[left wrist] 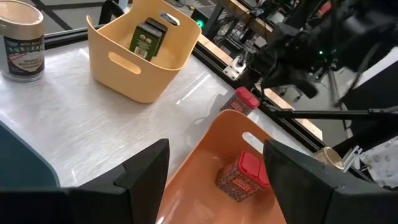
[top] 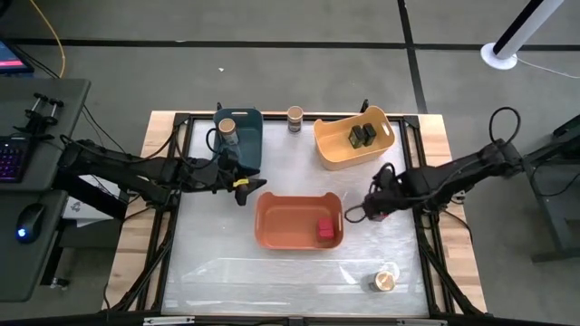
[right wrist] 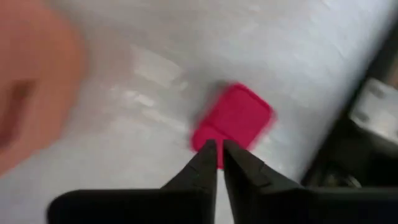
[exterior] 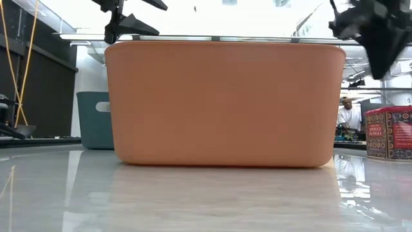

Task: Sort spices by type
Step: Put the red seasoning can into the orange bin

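A red square tin (right wrist: 236, 121) stands upright on the table just right of the orange bin (top: 272, 222); it also shows in the low view (exterior: 389, 132). My right gripper (right wrist: 219, 149) hangs above the tin, pointing down, fingers shut and clear of it (exterior: 376, 38). A second red tin (left wrist: 242, 177) sits inside the orange bin. Two dark containers (top: 362, 136) stand in the yellow bin (top: 331, 154). One tan-lidded jar (top: 227, 127) is in the blue bin (top: 249, 145). My left gripper (top: 240, 187) hovers open between the blue and orange bins.
Another tan-lidded jar (top: 294, 116) stands at the table's far edge between the blue and yellow bins. A third jar (top: 385, 281) stands near the front right corner. Bare table stretches along the near edge, in front of the orange bin. A person shows in the room behind (exterior: 349, 116).
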